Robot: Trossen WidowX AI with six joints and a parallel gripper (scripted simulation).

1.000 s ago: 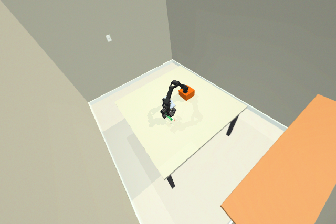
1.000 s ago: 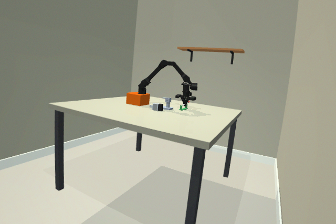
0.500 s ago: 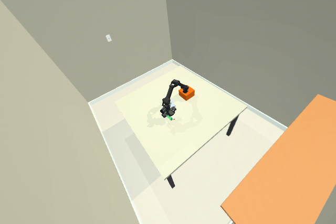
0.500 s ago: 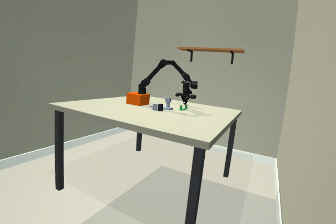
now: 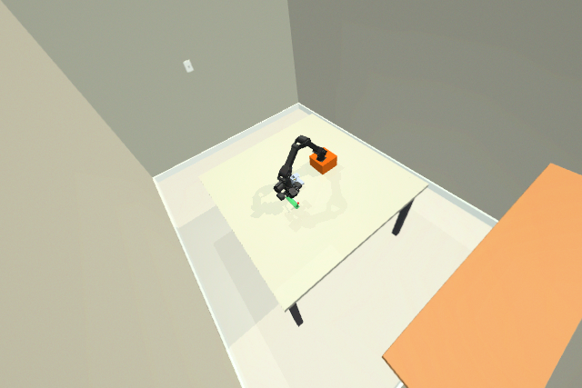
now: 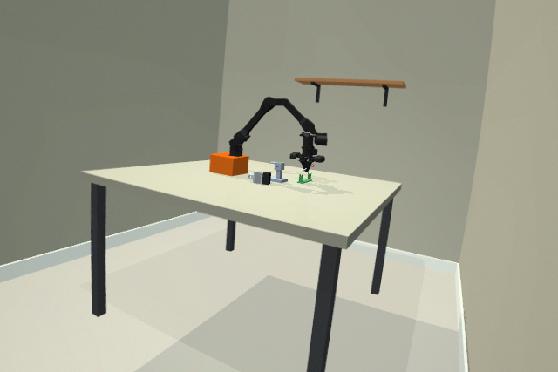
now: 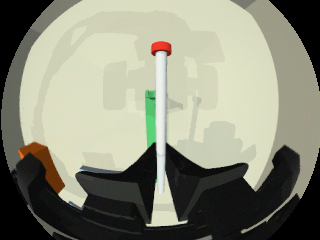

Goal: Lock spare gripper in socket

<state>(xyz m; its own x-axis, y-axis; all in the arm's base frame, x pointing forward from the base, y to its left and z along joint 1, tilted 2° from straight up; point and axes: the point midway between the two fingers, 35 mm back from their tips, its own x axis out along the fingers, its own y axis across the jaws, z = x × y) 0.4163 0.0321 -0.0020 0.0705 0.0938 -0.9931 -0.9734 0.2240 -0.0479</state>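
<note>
My gripper (image 6: 307,170) (image 7: 159,146) is shut on the lock pin, a white rod with a red head (image 5: 297,203) (image 6: 312,165) (image 7: 161,49). The pin (image 7: 161,90) is held above the green cradle (image 5: 293,203) (image 6: 304,180) (image 7: 151,120), its head out in front of the fingers. The pale blue mount (image 6: 279,171) stands on the table, with its socket at the top; a part of it shows beside the arm in the top view (image 5: 297,180). The spare gripper, a grey and black block (image 6: 261,177), lies beside the mount; whether they touch is too small to tell.
The orange base block (image 5: 323,161) (image 6: 228,164) (image 7: 42,162) carries the arm at the back of the table (image 5: 324,243) (image 6: 180,183). A wooden shelf (image 5: 497,280) (image 6: 351,82) is on the wall, away from the arm.
</note>
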